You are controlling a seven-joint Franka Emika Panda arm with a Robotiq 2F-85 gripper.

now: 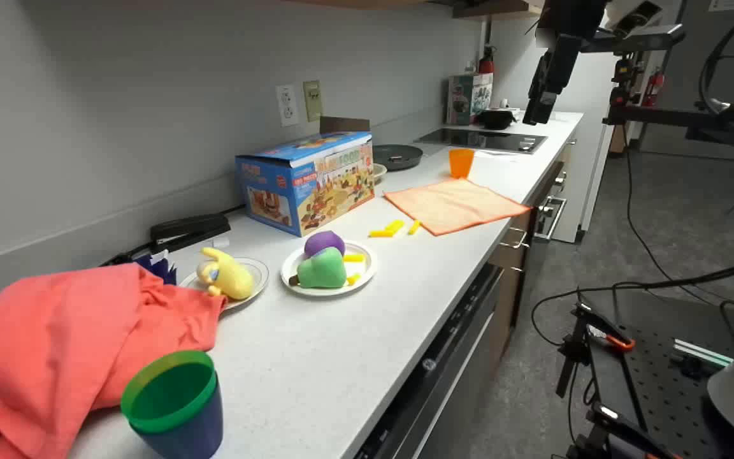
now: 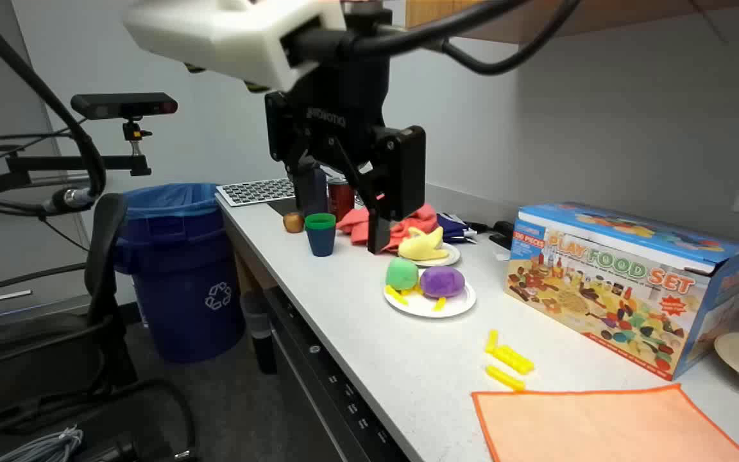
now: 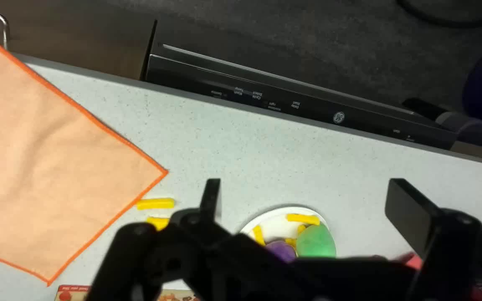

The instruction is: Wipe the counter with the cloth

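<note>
A peach cloth with an orange hem lies flat on the white counter [image 1: 290, 357]. The cloth [image 1: 456, 205] shows in both exterior views [image 2: 607, 427] and at the left of the wrist view [image 3: 52, 150]. A crumpled coral-red cloth [image 1: 80, 338] lies at the counter's other end, also in an exterior view [image 2: 392, 226]. My gripper [image 3: 306, 198] is open, with nothing between its wide-apart fingers. It hangs above the counter in an exterior view [image 2: 344, 208]. In the wrist view the plate with purple and green toy food shows below the fingers, partly hidden by them.
Several yellow sticks [image 1: 394, 228] lie by the peach cloth. A plate [image 1: 367, 274] holds toy food; another plate [image 1: 259, 271] holds a yellow toy. A play food box [image 1: 306, 182] stands by the wall. An orange cup [image 1: 461, 162] and green-blue cups [image 1: 179, 408] stand on the counter.
</note>
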